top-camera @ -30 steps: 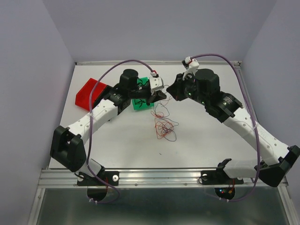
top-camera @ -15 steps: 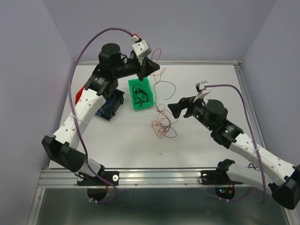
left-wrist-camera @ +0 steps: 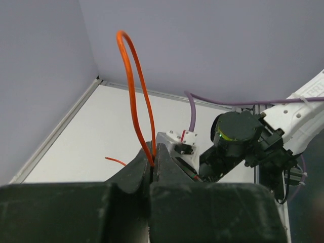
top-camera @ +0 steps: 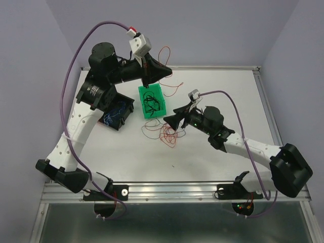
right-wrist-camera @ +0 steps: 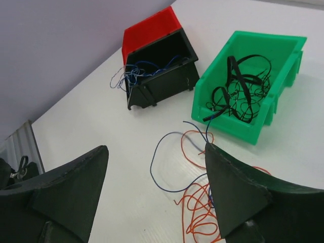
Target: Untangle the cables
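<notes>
Red cable (left-wrist-camera: 121, 33) is what your left hand (left-wrist-camera: 153, 152) has: its fingers are pressed together on the strand, which arcs up in a tall loop above them. In the top view that hand hangs high at 12 o'clock from the green bin (right-wrist-camera: 230, 124). Your right hand (right-wrist-camera: 156, 149) is spread wide and holds nothing. It hovers low over the surface (top-camera: 223, 101), with the red tangle (top-camera: 168, 135) just at its 7 o'clock in the top view. Much of the sorting looks done: black cables (right-wrist-camera: 238, 88) lie in the green bin and blue cables (right-wrist-camera: 129, 76) in the black bin (right-wrist-camera: 167, 81) at its 9 o'clock. A red bin (right-wrist-camera: 152, 28) sits behind that one, but you cannot see what it holds. What is left, by my reading, is the red clump near the middle of the surface, plus a loose blue strand (right-wrist-camera: 151, 167) curling along its 10 o'clock edge. You have yet to draw those apart and bin them.
</notes>
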`<state>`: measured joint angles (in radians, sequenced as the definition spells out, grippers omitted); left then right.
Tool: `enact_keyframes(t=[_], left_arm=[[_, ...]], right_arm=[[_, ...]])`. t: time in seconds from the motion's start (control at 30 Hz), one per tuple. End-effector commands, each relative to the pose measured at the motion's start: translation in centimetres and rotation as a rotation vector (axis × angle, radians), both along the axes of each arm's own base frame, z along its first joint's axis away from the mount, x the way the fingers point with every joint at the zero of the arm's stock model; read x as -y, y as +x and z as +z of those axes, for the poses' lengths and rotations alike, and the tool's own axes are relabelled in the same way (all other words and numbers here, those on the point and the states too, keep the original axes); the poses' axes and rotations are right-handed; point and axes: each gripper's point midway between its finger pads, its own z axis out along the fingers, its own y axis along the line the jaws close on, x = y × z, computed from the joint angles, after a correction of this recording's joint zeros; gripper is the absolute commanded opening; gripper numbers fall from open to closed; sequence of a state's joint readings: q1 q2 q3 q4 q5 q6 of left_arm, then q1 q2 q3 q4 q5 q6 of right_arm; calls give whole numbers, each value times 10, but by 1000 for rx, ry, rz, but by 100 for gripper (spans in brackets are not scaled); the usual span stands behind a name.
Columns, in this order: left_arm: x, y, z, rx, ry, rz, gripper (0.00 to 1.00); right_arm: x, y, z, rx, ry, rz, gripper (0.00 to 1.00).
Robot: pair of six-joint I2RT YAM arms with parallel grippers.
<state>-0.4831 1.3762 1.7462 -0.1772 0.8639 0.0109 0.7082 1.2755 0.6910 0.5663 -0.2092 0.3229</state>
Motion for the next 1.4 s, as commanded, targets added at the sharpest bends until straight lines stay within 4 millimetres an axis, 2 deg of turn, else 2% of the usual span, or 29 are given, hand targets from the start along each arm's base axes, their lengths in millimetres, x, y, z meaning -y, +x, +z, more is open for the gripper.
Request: enact_keyframes(t=[0.0,0.03,0.07,0.1,0.13,0.2,0.27,0.3,0.37,0.4,0.47,0.5,0.6,0.63,0.7,0.73,0.8,0.83,0.87,1.03,1.13,1.17,1.23,1.37], left_arm=[[-16,-6,47,106,-43,53,0],[-24,1,49,113,-34,107,0],[-34,15,41,107,10,196,0],[-51,23,46,119,25,267,0],[-55,27,38,111,53,297,0],[-95,45,24,95,116,469,0],[-136,59,-5,103,212,619,0],[-148,67,-34,67,271,651,0],[-176,69,-54,94,350,706,0],[-198,76,-80,50,392,738,0],[-226,78,-98,64,452,767,0],[-247,78,-120,20,481,781,0],[-275,78,-144,42,553,776,0],[-294,79,-159,11,567,807,0],[-308,87,-178,-7,590,784,0],[-323,94,-194,-51,598,775,0],[-326,98,-212,-104,604,713,0],[-332,104,-211,-81,624,689,0],[-339,112,-231,-140,623,661,0],[-346,133,-270,-237,616,532,0],[-349,146,-274,-235,608,507,0],[-349,150,-282,-255,601,485,0],[-351,158,-281,-249,597,481,0],[-361,172,-294,-281,606,506,0]], right_arm=[[-16,-3,-1,8,53,66,81],[-14,1,-9,-16,43,43,80],[-13,6,-18,-49,34,14,81],[-8,11,-27,-78,17,-36,81],[-5,13,-29,-84,13,-53,81],[3,12,-33,-90,13,-86,81],[10,10,-25,-75,29,-110,81],[13,11,-23,-75,38,-131,81],[16,10,-19,-75,51,-139,81],[18,9,-18,-71,56,-143,81],[20,7,-18,-77,61,-145,81],[20,6,-18,-77,63,-143,81],[22,4,-15,-72,71,-141,81],[22,3,-14,-71,74,-138,81],[22,1,-12,-69,78,-133,81],[21,0,-11,-71,81,-125,81],[21,-2,-9,-70,88,-117,81],[20,-4,-7,-69,93,-111,81],[21,-5,-7,-72,97,-109,81],[25,-12,1,-79,134,-105,81],[26,-17,8,-79,157,-89,81],[26,-19,8,-90,168,-86,81],[30,-21,10,-91,182,-98,81],[38,-23,14,-102,215,-131,81]])
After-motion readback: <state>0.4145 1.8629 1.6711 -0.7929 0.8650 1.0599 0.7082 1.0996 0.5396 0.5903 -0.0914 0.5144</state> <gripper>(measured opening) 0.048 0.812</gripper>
